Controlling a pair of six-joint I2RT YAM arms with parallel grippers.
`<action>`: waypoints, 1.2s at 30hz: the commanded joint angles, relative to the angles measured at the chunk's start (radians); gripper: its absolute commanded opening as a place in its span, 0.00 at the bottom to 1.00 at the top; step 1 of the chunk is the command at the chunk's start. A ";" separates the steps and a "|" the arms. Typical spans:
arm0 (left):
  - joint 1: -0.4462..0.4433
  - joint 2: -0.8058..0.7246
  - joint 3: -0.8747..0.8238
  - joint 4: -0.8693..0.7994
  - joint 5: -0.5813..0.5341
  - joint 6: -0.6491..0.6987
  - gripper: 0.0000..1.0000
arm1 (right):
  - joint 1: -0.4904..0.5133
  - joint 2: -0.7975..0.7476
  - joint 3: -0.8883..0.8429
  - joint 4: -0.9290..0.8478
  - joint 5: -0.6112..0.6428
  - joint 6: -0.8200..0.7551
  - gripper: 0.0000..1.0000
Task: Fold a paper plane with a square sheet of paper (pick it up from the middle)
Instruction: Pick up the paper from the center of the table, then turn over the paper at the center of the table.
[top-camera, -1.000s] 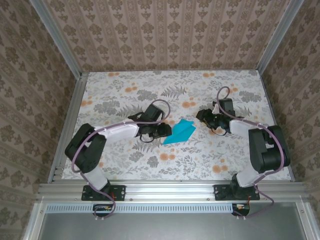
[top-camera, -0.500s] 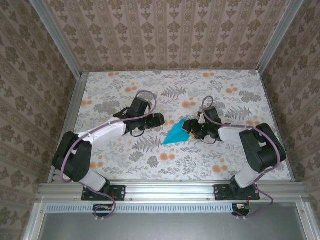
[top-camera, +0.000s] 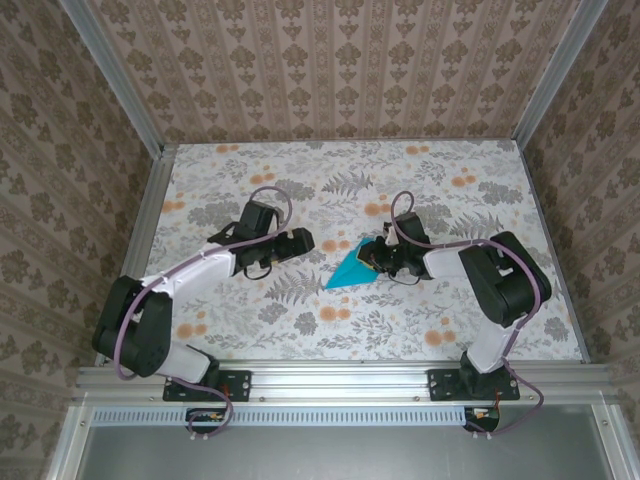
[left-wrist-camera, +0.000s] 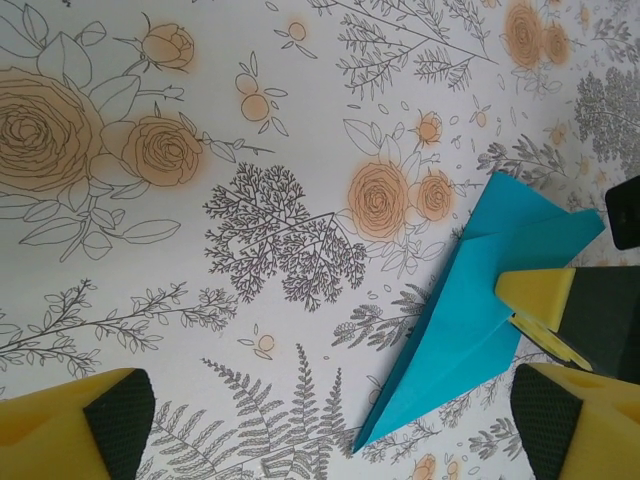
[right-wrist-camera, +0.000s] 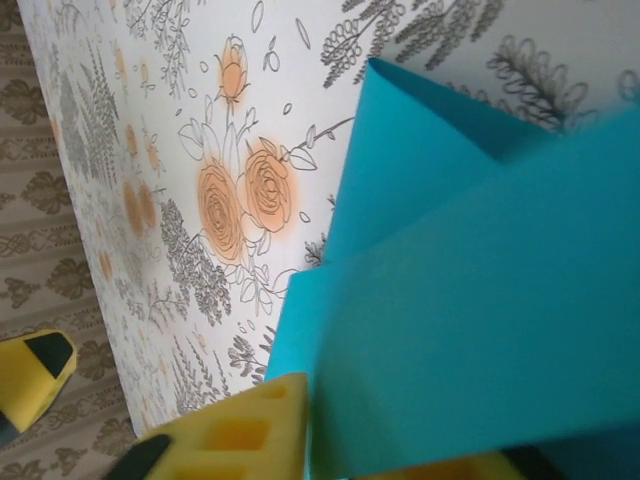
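The square sheet of paper stands folded into a turquoise paper plane, lying on the flowered table with its nose toward the near left. My right gripper is shut on the plane's wide rear end; in the right wrist view the blue paper runs between the yellow fingers. In the left wrist view the plane lies at the right, with the right gripper's yellow finger on it. My left gripper is wide open, left of the plane and apart from it, with nothing between its fingertips.
The flowered table top is walled by patterned panels, with aluminium posts at the corners. An aluminium rail runs along the near edge by the arm bases.
The left gripper has opened wide and drawn back to the left, away from the plane. The right gripper has moved left onto the plane's rear end and shut on it.
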 joint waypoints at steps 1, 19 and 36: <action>0.023 -0.035 -0.024 0.032 0.072 0.019 1.00 | 0.005 0.005 0.039 0.050 -0.036 0.006 0.08; 0.148 -0.145 -0.079 0.358 0.546 -0.103 1.00 | 0.007 -0.121 0.232 0.280 -0.429 0.116 0.05; 0.073 -0.109 -0.041 0.593 0.619 -0.189 0.76 | 0.034 -0.081 0.265 0.519 -0.534 0.332 0.08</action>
